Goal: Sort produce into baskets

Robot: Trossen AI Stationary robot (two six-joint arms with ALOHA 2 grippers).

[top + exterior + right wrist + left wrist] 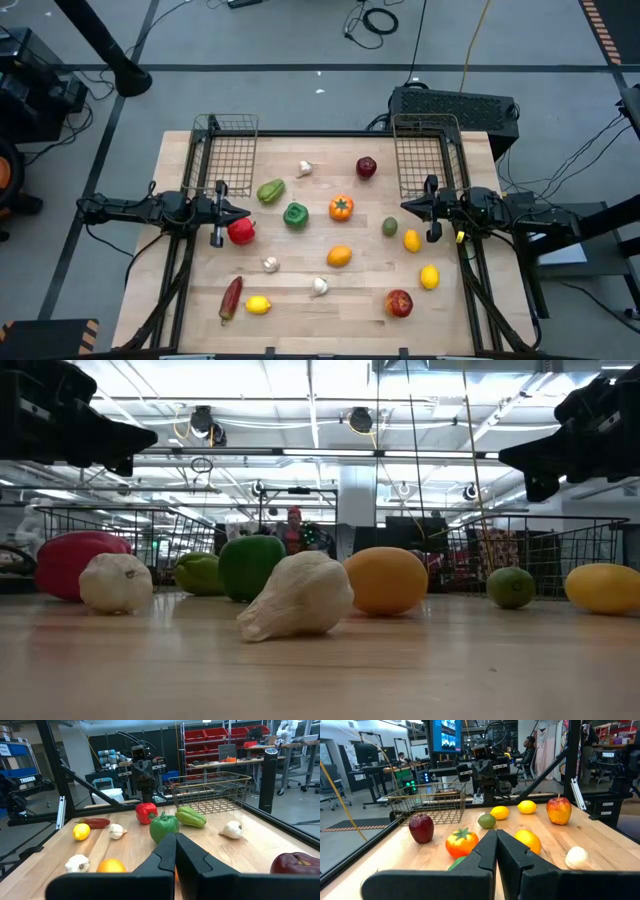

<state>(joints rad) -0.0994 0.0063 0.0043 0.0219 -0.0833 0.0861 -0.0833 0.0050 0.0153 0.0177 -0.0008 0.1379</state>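
Observation:
The produce lies scattered on the wooden table point(190, 320): a red pepper point(240, 232), green peppers point(295, 214) point(270, 191), an orange tomato-like piece point(341, 208), an orange point(339, 257), lemons point(429, 277) point(258, 305), apples point(399, 303) point(366, 167), a lime point(389, 227), garlic point(319, 287) and a dark chili point(231, 297). Two wire baskets point(225, 150) point(428, 155) stand at the far corners. My left gripper point(246, 213) point(496, 834) hangs shut and level over the table's left side, just above the red pepper. At the right side my right gripper point(404, 207) point(175, 837) is shut and level too.
Both grippers point toward the table's middle, facing each other above the produce. The arms' frames point(170, 270) point(490, 290) run along the left and right edges. A black case point(455, 108) sits behind the right basket. People show in the room beyond the table.

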